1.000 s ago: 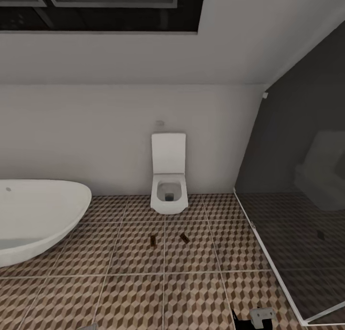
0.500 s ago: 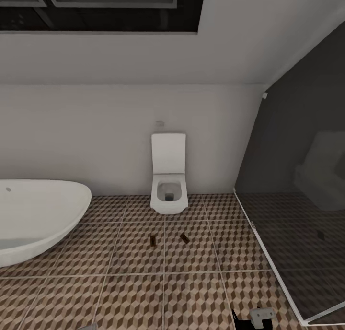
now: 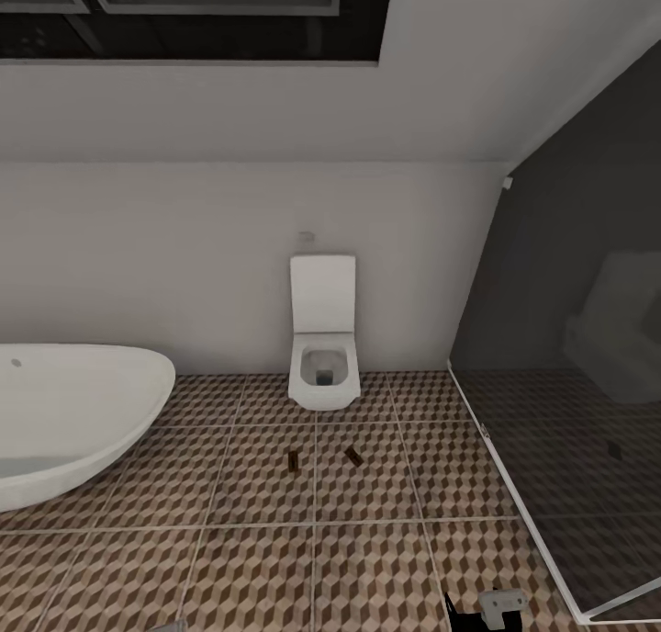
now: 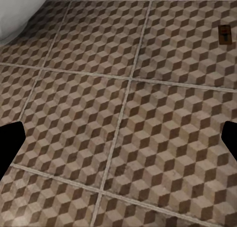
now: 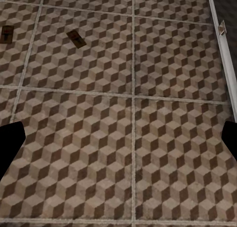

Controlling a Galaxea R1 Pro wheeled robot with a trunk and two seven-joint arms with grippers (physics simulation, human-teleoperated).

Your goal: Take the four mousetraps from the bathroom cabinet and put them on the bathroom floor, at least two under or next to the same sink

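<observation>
Two mousetraps lie flat on the cube-patterned bathroom floor point(image 3: 275, 558) in front of the toilet: one point(image 3: 293, 460) to the left, the other point(image 3: 354, 457) to the right. The right wrist view catches both, the left one point(image 5: 6, 33) and the right one point(image 5: 75, 39). One mousetrap point(image 4: 224, 34) also appears in the left wrist view. My left gripper point(image 4: 118, 143) hangs open over bare tiles, as does my right gripper point(image 5: 118, 143); both are empty. Part of the right gripper point(image 3: 496, 607) pokes in at the head view's bottom edge. The cabinet and sink are out of view.
A white oval bathtub point(image 3: 64, 411) stands at the left and a white toilet point(image 3: 323, 356) against the far wall. A glass shower enclosure point(image 3: 569, 411) with a white base rail point(image 5: 222, 44) closes off the right side. Open tiled floor stretches between them.
</observation>
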